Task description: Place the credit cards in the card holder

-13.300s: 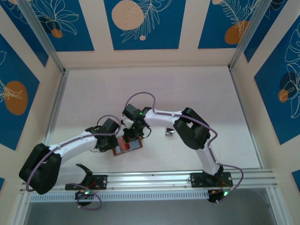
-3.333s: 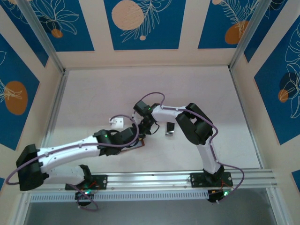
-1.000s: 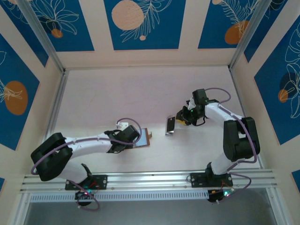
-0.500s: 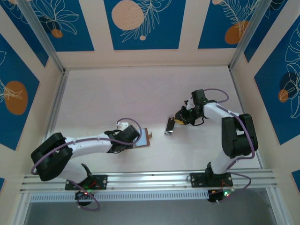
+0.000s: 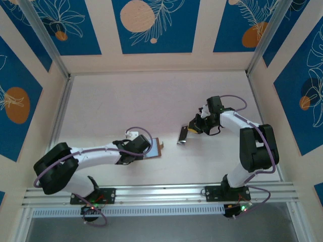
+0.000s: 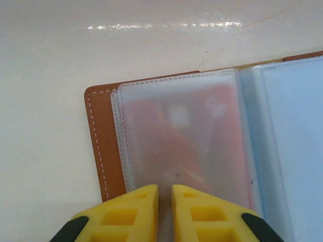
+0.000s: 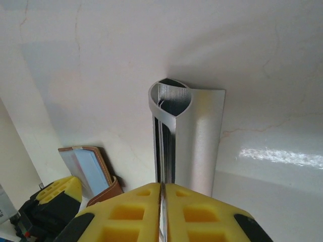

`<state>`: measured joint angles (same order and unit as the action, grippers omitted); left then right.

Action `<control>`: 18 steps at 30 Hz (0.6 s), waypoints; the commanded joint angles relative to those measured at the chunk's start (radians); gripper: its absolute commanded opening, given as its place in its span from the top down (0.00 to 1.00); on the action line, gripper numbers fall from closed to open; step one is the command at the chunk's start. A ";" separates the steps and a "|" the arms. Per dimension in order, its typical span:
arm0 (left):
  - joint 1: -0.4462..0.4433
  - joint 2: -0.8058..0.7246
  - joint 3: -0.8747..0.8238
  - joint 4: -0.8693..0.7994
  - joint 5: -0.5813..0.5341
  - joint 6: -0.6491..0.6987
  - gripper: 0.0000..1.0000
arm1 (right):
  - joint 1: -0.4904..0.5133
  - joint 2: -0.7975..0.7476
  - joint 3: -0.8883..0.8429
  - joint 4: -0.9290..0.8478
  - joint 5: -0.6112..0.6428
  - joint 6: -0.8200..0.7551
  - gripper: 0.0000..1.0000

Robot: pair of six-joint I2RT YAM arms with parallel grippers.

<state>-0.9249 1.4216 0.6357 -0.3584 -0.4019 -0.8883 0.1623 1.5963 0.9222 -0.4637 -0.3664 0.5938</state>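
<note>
Vs 1 s ago: R gripper (image 7: 162,187) crept left to silvery-grey case (image 7: 199,141); L gripper (image 6: 164,189) unmoved. R fingers are still slightly apart at the edge of the case's card stack. L fingers are nearly together at the card holder (image 6: 103,151) sleeve edge; can't tell if gripping. Holder lies open lower centre-left in top view, apart from case. Pale table (image 5: 151,96) w/ faint cracks; blue-orange wall panels (image 5: 151,25).
</note>
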 commanded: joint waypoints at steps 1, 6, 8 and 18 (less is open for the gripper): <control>-0.001 0.048 -0.024 -0.060 0.034 -0.012 0.85 | 0.002 -0.031 -0.012 -0.032 -0.010 -0.012 0.91; 0.000 0.048 -0.022 -0.061 0.034 -0.012 0.86 | 0.006 -0.009 -0.006 -0.030 -0.014 -0.014 0.91; 0.000 0.046 -0.025 -0.060 0.034 -0.014 0.86 | 0.012 -0.004 0.000 -0.042 0.004 -0.014 0.89; 0.000 0.048 -0.027 -0.059 0.034 -0.015 0.85 | 0.031 -0.007 -0.001 -0.047 0.040 -0.015 0.85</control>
<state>-0.9249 1.4235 0.6376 -0.3580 -0.4034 -0.8883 0.1799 1.5894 0.9222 -0.4866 -0.3279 0.5907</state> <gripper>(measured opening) 0.145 0.158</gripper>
